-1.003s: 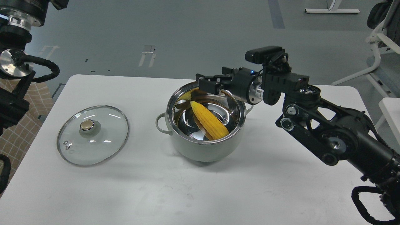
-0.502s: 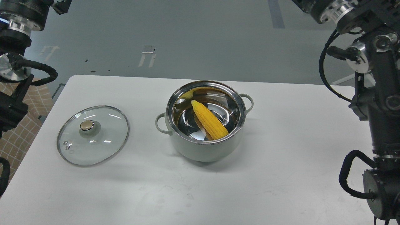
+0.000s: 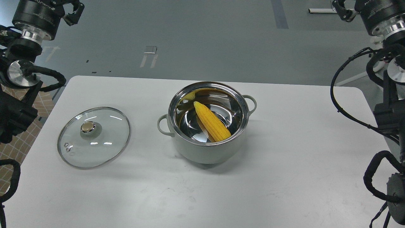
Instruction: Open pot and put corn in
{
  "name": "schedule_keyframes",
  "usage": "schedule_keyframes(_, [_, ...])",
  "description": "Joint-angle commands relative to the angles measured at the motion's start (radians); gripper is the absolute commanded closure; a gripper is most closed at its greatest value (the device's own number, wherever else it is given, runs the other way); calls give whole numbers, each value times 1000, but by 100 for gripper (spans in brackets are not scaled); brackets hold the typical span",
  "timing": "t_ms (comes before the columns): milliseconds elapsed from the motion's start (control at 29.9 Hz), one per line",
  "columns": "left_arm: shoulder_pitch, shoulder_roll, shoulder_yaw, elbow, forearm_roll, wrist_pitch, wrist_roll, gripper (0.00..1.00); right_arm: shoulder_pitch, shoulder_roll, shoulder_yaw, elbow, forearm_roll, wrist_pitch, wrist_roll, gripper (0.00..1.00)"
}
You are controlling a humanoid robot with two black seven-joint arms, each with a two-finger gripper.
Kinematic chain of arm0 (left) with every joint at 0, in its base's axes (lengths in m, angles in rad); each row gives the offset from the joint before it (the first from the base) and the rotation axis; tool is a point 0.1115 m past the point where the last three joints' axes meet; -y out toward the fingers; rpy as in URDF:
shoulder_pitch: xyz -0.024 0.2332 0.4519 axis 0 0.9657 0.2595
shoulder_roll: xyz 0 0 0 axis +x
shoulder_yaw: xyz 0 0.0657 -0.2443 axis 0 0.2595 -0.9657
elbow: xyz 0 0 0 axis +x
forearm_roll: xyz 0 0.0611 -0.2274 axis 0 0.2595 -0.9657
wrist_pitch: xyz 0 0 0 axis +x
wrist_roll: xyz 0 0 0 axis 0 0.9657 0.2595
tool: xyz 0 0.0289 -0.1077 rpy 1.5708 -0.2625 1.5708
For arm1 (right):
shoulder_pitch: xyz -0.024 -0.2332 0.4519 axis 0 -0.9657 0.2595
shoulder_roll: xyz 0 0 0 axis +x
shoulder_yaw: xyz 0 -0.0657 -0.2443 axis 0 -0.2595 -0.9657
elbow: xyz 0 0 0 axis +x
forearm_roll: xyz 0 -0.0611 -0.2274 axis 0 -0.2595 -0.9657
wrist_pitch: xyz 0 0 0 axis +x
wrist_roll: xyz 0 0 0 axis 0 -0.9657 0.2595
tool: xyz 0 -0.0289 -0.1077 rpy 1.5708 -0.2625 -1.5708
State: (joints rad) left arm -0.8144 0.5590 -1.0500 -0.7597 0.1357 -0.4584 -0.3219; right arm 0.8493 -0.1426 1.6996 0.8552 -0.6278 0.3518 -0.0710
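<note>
We see a round pale grey-green pot with a shiny steel inside [image 3: 207,148] in the middle of the frame, standing on a white table [image 3: 284,177]. The pot is open. A bright yellow corn cob with a pointed tip [image 3: 211,121] lies slanted inside it, tip toward the upper left. A round glass lid with a metal knob [image 3: 94,136] lies flat on the table at the left of the frame, well apart from the pot. Our left arm [image 3: 28,34] is up in the upper left corner. Our right arm [image 3: 384,22] is up in the upper right corner. Both grippers are out of the picture, so we cannot tell how they stand.
</note>
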Motion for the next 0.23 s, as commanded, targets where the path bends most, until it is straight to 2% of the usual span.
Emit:
schedule_keyframes(0, [0, -2, -4, 0, -8, -3, 0, 2, -7, 0, 0, -25, 13, -1, 40, 0])
schedule_keyframes(201, [0, -1, -7, -1, -15, 1, -2, 2, -9, 5, 0, -19, 14, -4, 50, 0])
